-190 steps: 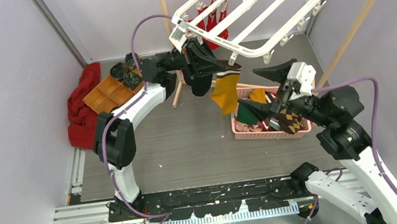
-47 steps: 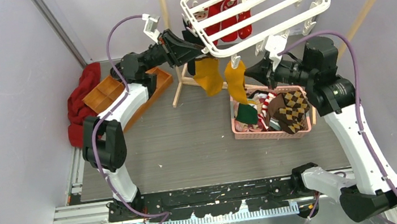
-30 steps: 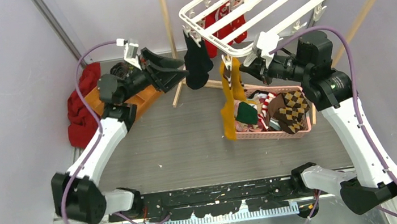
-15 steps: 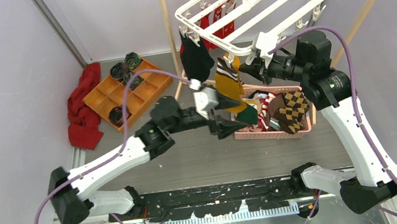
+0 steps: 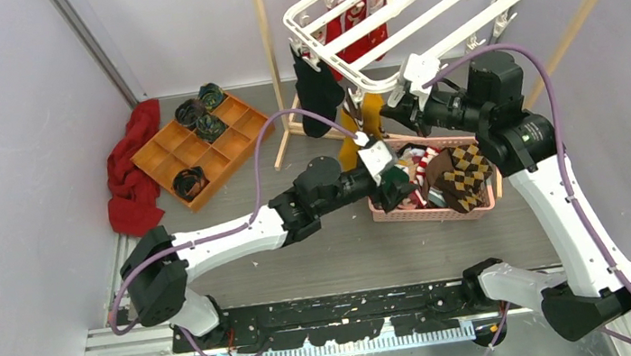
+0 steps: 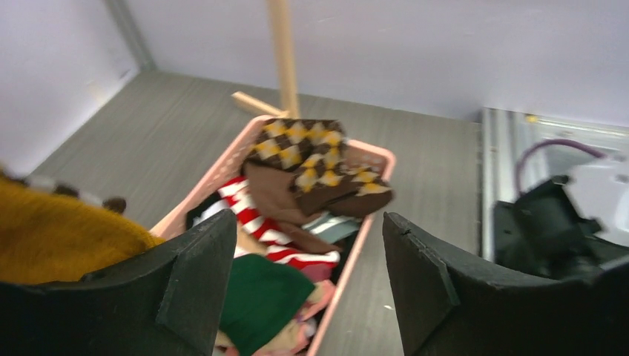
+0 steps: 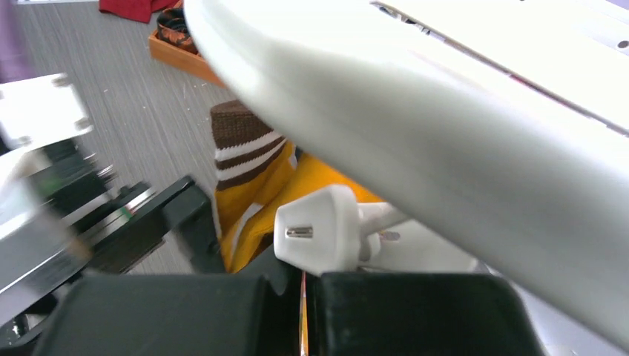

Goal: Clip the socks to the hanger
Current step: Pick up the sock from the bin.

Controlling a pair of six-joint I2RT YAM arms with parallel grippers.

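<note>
The white hanger [image 5: 419, 11] hangs from the rack's rod. A black sock [image 5: 316, 96] and a mustard-yellow sock [image 5: 349, 142] with a brown striped cuff dangle from its front-left clips. My right gripper [image 5: 392, 114] is shut, its tips pressed up under a white clip [image 7: 323, 230] beside the mustard sock [image 7: 256, 196]. My left gripper [image 5: 397, 190] hovers open over the pink basket [image 5: 429, 211], holding nothing. Below its jaws [image 6: 308, 230] lie a brown argyle sock [image 6: 311, 159], a green sock [image 6: 259, 297] and a red-and-white striped one.
An orange divided tray [image 5: 225, 139] with dark rolled bundles sits at the back left, next to a red cloth [image 5: 134, 168]. The wooden rack's posts [image 5: 582, 9] flank the hanger. Red socks [image 5: 358, 32] hang at the hanger's far side.
My left arm has swung from the hanger's left side down and right to the basket, its jaws spreading wider. The right gripper has closed at the clip.
</note>
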